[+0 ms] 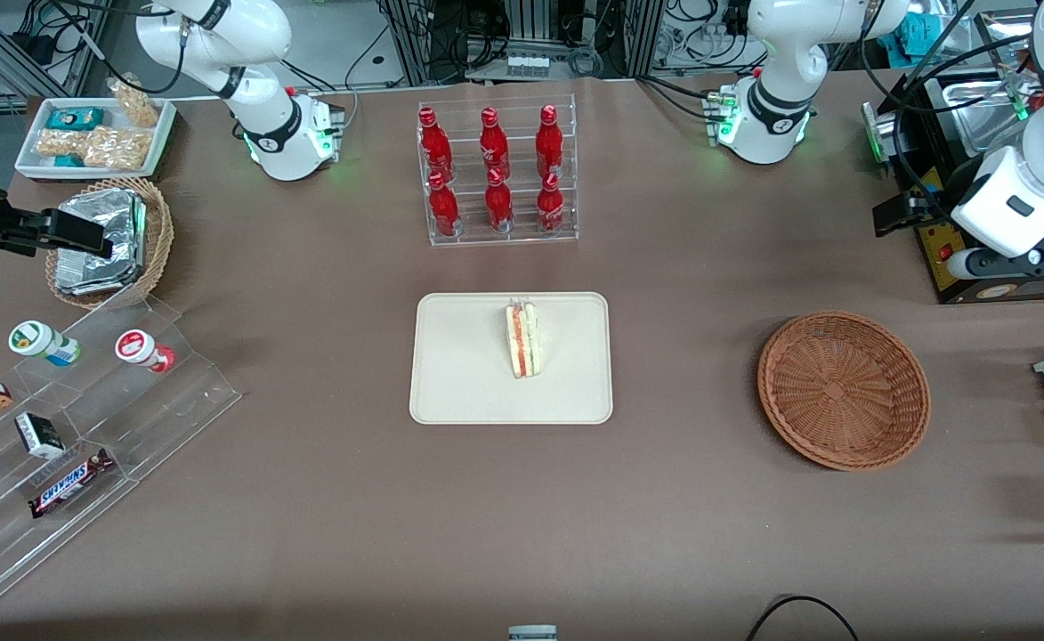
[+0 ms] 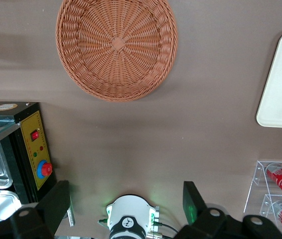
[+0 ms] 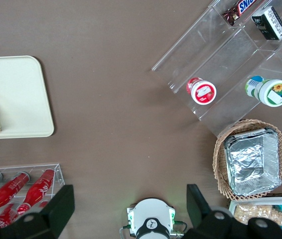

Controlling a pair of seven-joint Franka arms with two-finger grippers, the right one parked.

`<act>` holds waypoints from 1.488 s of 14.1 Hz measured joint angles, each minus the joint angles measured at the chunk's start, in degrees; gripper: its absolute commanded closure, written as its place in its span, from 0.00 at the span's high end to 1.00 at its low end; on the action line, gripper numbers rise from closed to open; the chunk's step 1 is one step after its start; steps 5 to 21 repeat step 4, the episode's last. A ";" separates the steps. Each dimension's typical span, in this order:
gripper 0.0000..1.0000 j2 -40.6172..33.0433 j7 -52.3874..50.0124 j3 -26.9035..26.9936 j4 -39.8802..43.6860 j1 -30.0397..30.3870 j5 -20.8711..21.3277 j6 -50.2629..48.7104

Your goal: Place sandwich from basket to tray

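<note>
Covering most of the front view, the brown table [image 1: 326,552] had the tray [image 1: 459,392] mid-frame, flat and within easy reach. The basket [image 1: 844,389], toward the working arm's end, lay empty. The sandwich [image 1: 522,339] stood on edge on the tray, filling layers showing, well inside the low rim, so the task looked done, imo. The gripper [image 2: 125,193] hung high above the table betw. basket and arm base, fingers spread wide, holding nothing, prob. lifted clear. Writing: the red bottles [image 1: 496,169] in a rack at upper middle had white script, "Coca-Cola". A bar [image 1: 70,482] low in frame read "SNICKERS".
</note>
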 measured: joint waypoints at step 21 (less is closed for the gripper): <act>1.00 0.32 0.00 0.02 0.00 0.00 0.00 0.61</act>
